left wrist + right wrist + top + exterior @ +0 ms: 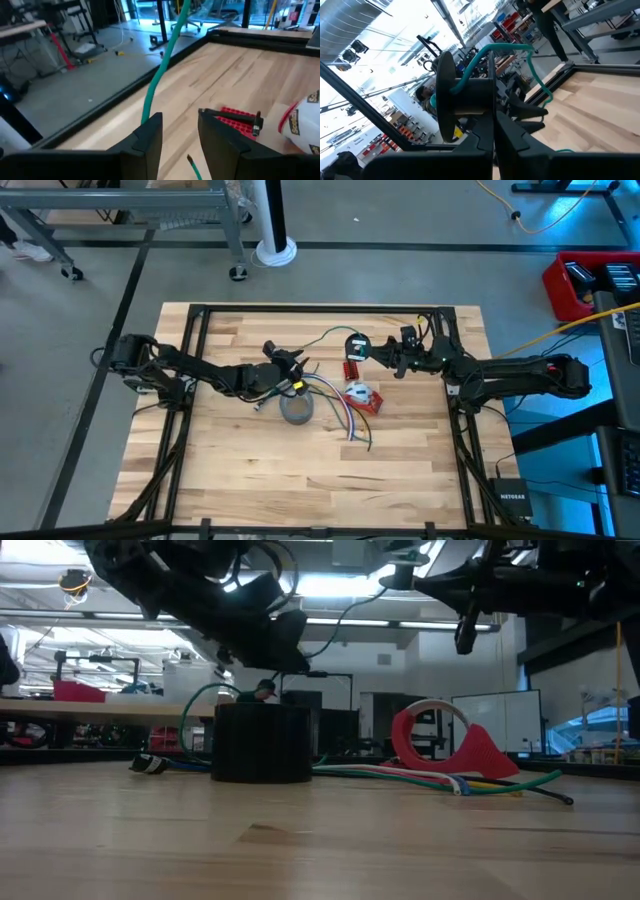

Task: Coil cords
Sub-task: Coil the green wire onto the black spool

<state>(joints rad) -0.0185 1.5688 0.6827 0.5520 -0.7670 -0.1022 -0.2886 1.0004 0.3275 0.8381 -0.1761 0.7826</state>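
A thin green cord runs from a black spool at the far middle of the table to my left gripper. Part of it is wound on the spool's core. My right gripper is shut on the spool and holds it above the table. My left gripper is open and points almost level, low over the table, just beyond the grey tape roll. The cord comes down to the tip of one of its fingers and goes out of sight behind it. My right gripper pinches the thin edge of the spool's flange between its two fingers, which point about level from the table's right. The spool is lifted clear, and the cord leaves it slack toward the left arm. My left gripper: I cannot tell whether its finger touches the cord.
The grey tape roll stands at the table's middle. A red tape dispenser lies to its right, beside a loose bundle of coloured cords. A small red ribbed block lies under the spool. A dark frame borders the wooden table.
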